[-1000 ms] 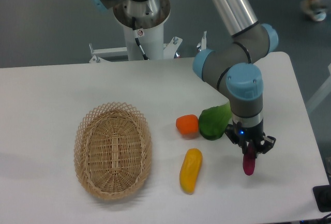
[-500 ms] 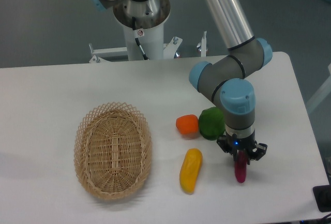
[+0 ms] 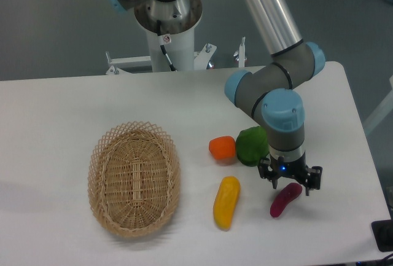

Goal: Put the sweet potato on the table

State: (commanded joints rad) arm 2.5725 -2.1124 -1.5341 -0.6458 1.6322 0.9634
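From my station I see the sweet potato now lying tilted on the tabletop, to the right of the yellow vegetable; half a second ago it hung upright, pinched in the tool. The tool now stands spread wide with nothing in it, its fingers just above the sweet potato's upper end, and it sits a little lower than before. The green vegetable, the orange vegetable and the wicker basket left of the yellow vegetable have not shifted.
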